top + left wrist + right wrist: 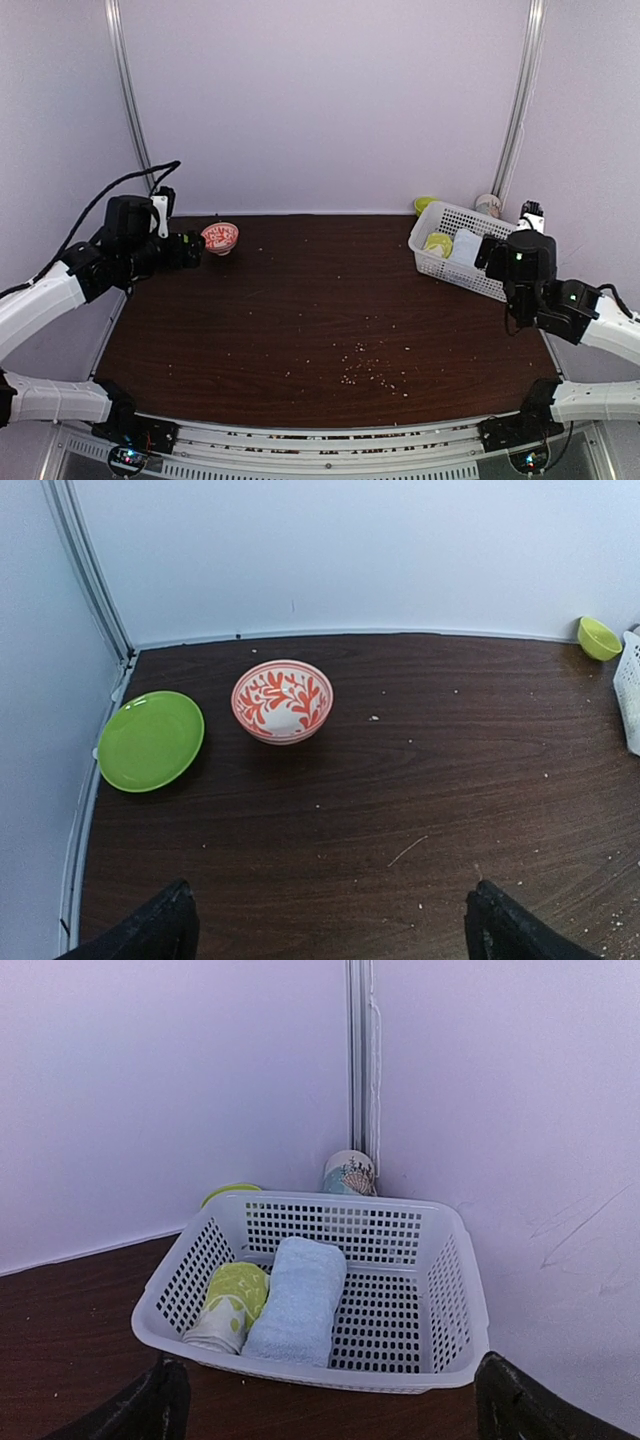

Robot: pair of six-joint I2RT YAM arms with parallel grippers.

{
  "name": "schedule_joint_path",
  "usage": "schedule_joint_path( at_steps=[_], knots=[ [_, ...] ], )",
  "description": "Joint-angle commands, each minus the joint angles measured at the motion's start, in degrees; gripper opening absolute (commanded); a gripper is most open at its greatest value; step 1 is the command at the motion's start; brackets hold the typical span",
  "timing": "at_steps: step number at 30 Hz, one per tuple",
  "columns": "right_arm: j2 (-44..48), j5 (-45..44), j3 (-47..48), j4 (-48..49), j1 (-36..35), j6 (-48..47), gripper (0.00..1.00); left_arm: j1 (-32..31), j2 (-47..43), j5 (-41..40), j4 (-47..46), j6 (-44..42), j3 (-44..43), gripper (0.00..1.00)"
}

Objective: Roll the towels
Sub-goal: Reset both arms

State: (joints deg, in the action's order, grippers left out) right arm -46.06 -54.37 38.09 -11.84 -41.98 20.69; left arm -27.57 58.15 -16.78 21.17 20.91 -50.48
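Two rolled towels lie side by side in a white basket point(455, 1290) at the back right: the pale blue towel point(295, 1300) and, left of it, the lime-green and cream towel point(232, 1305). They also show in the top view as the blue towel point(466, 245) and the green towel point(438, 243) inside the basket point(440, 268). My right gripper point(330, 1400) is open and empty, just in front of the basket. My left gripper point(330, 925) is open and empty above the table at the far left.
A red-patterned bowl point(282, 700) and a green plate point(150, 740) sit at the back left. A small yellow-green bowl point(598, 638) and a patterned cup point(349, 1173) stand behind the basket by the wall. Crumbs lie scattered on the dark wooden table point(320, 330).
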Motion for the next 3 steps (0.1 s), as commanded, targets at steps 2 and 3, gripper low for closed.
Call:
schedule_joint_path(
  at_steps=[2,3],
  knots=[
    [-0.12,-0.39,-0.4,1.72,0.4,-0.74,1.0,0.02,-1.35,-0.21,-3.0,0.22,0.2,0.93],
    [-0.07,-0.2,-0.39,1.76,0.4,-0.74,1.0,0.05,-2.04,-1.0,-3.35,0.91,0.58,0.94]
  ],
)
